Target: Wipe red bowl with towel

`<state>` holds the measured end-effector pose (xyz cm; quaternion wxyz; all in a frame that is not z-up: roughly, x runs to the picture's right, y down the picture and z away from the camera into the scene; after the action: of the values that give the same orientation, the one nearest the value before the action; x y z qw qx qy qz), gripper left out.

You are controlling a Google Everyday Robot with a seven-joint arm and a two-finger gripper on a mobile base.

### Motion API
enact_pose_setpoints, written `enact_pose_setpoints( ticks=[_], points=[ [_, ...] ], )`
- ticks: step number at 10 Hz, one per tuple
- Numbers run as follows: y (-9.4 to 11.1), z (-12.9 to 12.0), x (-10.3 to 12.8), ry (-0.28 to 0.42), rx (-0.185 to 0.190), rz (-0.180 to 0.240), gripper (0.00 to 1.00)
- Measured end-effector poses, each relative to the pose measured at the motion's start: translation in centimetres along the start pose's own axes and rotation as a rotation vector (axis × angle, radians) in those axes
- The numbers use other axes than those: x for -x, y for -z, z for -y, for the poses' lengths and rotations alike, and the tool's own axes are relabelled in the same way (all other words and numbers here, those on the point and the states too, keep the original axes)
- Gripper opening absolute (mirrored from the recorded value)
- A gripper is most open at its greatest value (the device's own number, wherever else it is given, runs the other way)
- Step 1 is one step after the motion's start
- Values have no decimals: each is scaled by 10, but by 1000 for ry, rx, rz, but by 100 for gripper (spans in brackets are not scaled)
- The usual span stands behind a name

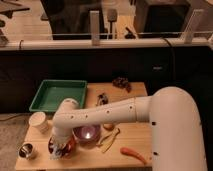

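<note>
The red bowl (68, 146) sits on the wooden table (95, 159) at the front left, mostly covered by my arm. My gripper (60, 148) points down into the bowl at the end of the white arm (105, 115). A pale, patterned bit of cloth that looks like the towel (56, 151) shows under the gripper at the bowl's left side. I cannot tell how it is held.
A purple bowl (86, 133) stands right of the red bowl. A green tray (59, 95), a white cup (38, 121) and a metal cup (26, 150) are at the left. A banana peel (111, 138), a carrot (133, 154) and dark items (121, 83) lie to the right.
</note>
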<state>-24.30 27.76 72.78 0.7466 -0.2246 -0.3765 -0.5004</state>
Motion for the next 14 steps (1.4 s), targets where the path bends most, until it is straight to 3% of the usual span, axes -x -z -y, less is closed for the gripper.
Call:
enact_pose_setpoints(
  ticks=[4,7,11,14],
  points=[
    [9,-28,6,-26,43,6,0],
    [23,-51,-6,-76,64,-32,0],
    [26,-37,-24,-74,63,-56,0],
    [11,-5,-31,-35,51,-43,0]
  ],
)
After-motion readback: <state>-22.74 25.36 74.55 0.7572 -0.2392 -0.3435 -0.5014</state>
